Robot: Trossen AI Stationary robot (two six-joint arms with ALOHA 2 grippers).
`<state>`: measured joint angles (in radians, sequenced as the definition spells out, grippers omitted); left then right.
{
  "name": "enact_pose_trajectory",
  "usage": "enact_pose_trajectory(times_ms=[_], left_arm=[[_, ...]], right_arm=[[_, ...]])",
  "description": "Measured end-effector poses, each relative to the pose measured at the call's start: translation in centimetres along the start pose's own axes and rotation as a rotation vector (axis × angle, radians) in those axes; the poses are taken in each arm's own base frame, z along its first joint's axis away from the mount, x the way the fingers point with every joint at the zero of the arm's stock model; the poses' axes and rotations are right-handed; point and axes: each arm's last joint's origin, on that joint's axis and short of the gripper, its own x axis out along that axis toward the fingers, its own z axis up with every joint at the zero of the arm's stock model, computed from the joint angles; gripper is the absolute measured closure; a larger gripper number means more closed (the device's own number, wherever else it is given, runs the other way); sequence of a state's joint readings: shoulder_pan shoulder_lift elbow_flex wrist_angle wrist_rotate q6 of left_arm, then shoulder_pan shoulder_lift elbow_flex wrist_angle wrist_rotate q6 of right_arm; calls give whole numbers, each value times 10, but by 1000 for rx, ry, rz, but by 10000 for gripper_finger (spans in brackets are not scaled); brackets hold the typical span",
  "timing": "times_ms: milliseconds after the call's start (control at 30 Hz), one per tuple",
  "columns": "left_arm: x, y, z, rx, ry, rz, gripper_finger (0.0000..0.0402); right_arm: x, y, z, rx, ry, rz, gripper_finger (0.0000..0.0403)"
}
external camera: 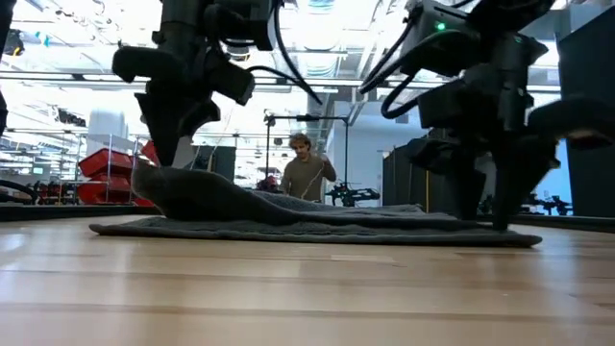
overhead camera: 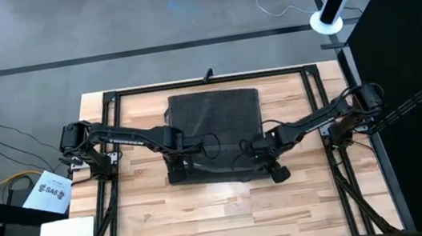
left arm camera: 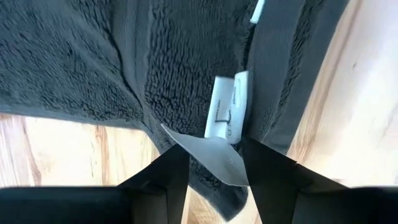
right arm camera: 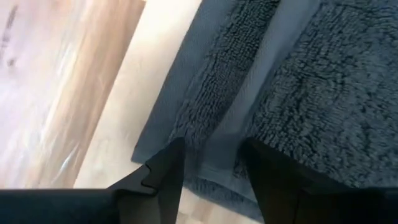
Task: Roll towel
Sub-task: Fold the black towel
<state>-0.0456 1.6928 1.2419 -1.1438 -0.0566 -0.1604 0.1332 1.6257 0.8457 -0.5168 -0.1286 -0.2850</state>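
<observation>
Both pincers, left pincer (left arm camera: 210, 163) and right pincer (right arm camera: 211, 163), are standing apart over the towel's (overhead camera: 214, 113) near edge; the rolling is barely beginning.

One dark grey towel (overhead camera: 216, 129) lies on the single wooden table (overhead camera: 224, 221), with one small white tag (left arm camera: 227, 114) sewn to the towel. Two grippers work at the towel: the left gripper (left arm camera: 214, 163) and the right gripper (right arm camera: 211, 163). One person (external camera: 306, 171) stands beyond the towel.
</observation>
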Motion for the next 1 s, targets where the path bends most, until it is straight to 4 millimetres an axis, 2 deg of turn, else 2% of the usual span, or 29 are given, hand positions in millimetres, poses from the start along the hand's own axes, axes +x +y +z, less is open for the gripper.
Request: enact_pose_trajectory(times_ms=[133, 300, 533, 633, 700, 867, 1000], left_arm=[[11, 0, -6, 8, 41, 7, 265], [23, -1, -14, 30, 79, 15, 273], [30, -7, -18, 75, 74, 78, 341], [30, -7, -16, 75, 57, 91, 383], [30, -7, -15, 73, 44, 89, 395], [31, -7, -14, 106, 32, 86, 376], [34, -9, -10, 143, -18, 64, 347]], right_arm=[[4, 7, -4, 16, 29, -47, 250], [5, 11, -3, 58, 35, -72, 309], [3, 12, -4, 113, 48, -69, 394], [2, 12, -3, 140, 49, -68, 392], [2, 12, -3, 140, 49, -66, 380], [2, 11, -4, 145, 57, -62, 343], [2, 11, -6, 147, 83, -56, 329]])
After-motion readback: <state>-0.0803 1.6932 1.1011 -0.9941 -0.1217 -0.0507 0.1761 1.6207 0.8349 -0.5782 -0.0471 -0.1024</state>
